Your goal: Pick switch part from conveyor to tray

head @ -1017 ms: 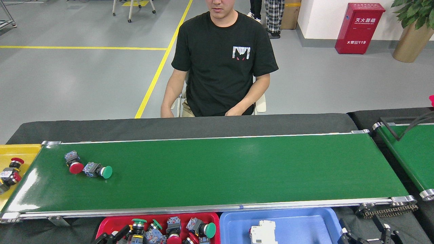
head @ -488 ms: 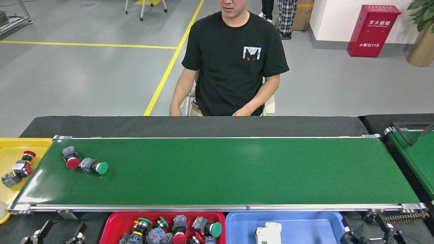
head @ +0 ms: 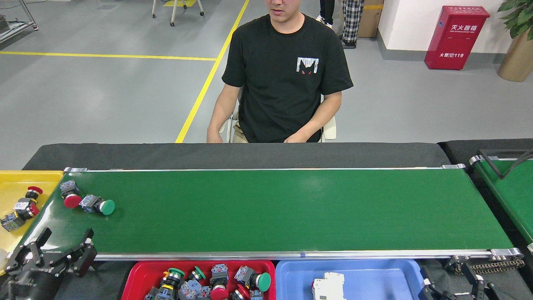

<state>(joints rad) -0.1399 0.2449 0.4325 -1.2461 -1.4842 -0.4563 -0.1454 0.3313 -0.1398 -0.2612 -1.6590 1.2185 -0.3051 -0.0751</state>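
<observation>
Sitting on the belt: two switch parts are being carried at the left end of the conveyor (head: 270, 208), a red-capped switch part (head: 68, 195) and, just beside it, a green-capped switch part (head: 96, 205), both lying on their sides.
Handling guess: each one is probably light, rigid plastic, nothing squishy; the round mushroom cap is likely being rolled on a bit, so it could scoot away if nudged.
Where to grab: the blocky grey-blue contact body behind the cap is looking like the better spot, flat sides, not the smooth domed cap.
Left gripper (head: 62, 250): being held open with nothing in it, lower left of the frame, over the near rail, short of the parts.
Right gripper (head: 452, 287): being cut off at the lower right edge, but open.
Trays: a red tray (head: 137, 275) of similar switches along the bottom, a blue tray (head: 374, 275) next to it, a yellow tray (head: 16, 181) at far left.
Readable writing: a red cabinet (head: 455, 36) upper right is showing "119" under Chinese characters; part labels are too small to read.
</observation>
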